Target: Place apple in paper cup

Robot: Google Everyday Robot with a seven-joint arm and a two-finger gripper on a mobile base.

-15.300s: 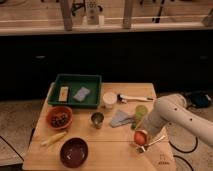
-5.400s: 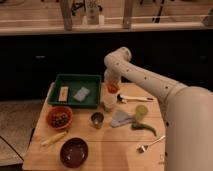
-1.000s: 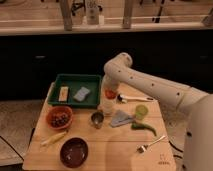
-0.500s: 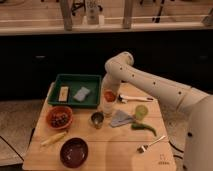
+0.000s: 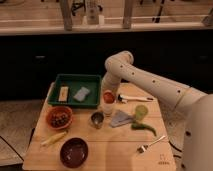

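Near the middle of the light wooden table (image 5: 112,152), found the small plain white paper cup (image 5: 108,107) upright, just right of the green rectangular plastic tray (image 5: 75,79). Saw the small round orange-red apple (image 5: 108,95) at the cup's mouth, its upper half above the rim. Noted the white arm's two-finger gripper (image 5: 107,88) directly over the apple, right at its top. Could not tell whether the gripper was clamped on the fruit or spread apart. Spotted the shiny metal cup (image 5: 97,119) just left and in front of the paper cup, the yellow-green cup (image 5: 142,111) to the right, the orange bowl of dark items (image 5: 59,117) well left.
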